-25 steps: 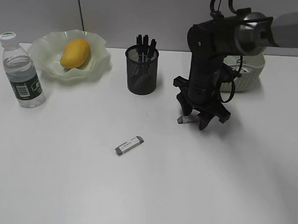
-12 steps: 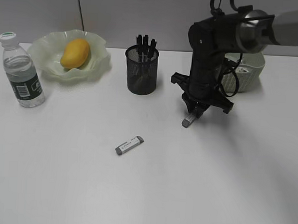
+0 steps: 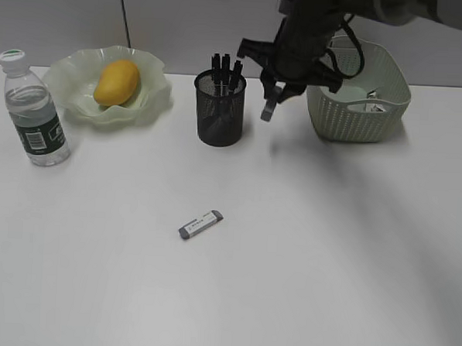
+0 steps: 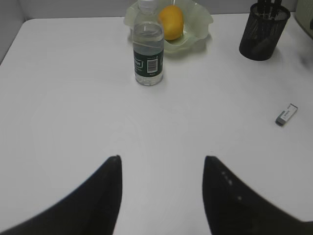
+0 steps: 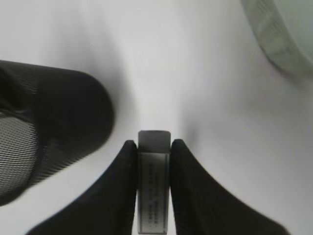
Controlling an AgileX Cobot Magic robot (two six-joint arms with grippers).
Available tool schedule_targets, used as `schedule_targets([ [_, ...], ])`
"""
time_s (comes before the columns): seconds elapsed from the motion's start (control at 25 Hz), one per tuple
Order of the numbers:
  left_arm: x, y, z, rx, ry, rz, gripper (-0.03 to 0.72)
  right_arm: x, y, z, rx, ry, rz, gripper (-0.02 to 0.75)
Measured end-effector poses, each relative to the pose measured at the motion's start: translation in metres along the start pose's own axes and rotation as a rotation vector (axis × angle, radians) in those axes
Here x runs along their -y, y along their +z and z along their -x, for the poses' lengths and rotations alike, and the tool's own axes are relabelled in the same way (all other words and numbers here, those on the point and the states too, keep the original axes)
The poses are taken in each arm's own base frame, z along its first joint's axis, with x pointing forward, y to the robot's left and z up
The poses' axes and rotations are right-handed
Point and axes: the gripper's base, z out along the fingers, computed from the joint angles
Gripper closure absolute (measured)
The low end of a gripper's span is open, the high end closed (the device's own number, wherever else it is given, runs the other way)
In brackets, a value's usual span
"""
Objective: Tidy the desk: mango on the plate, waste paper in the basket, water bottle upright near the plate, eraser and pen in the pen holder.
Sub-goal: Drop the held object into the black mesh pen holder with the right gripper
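Observation:
My right gripper (image 3: 269, 105) is shut on a grey-and-white eraser (image 5: 154, 196) and holds it in the air, just right of the black mesh pen holder (image 3: 218, 114), which has dark pens (image 3: 225, 66) standing in it. A second eraser (image 3: 201, 224) lies on the white desk (image 3: 327, 263) in front. The mango (image 3: 116, 82) rests in the wavy green plate (image 3: 69, 83). The water bottle (image 3: 34, 116) stands upright left of the plate. My left gripper (image 4: 162, 159) hovers open over bare desk, holding nothing. Something white inside the basket (image 3: 358, 118) may be the waste paper.
The woven green basket stands at the back right, close behind my right arm. A grey wall runs along the desk's far edge. In the right wrist view the pen holder (image 5: 49, 127) is at the left and the basket rim (image 5: 274, 44) at the upper right.
My right gripper closed on the eraser lying on the desk, then lifted it up and back toward the pen holder. The left gripper has not moved.

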Motion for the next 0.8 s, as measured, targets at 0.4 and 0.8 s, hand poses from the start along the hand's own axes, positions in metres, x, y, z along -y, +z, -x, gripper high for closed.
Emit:
schedule_targets([
  [0.4, 0.000, 0.000, 0.000, 0.000, 0.000, 0.000, 0.284, -0.061, -0.032, 0.012, 0.349, -0.295, 0.237, 0.565],
  [0.8, 0.000, 0.000, 0.000, 0.000, 0.000, 0.000, 0.284, -0.071, -0.006, 0.000, 0.385, -0.377, 0.245, 0.561],
])
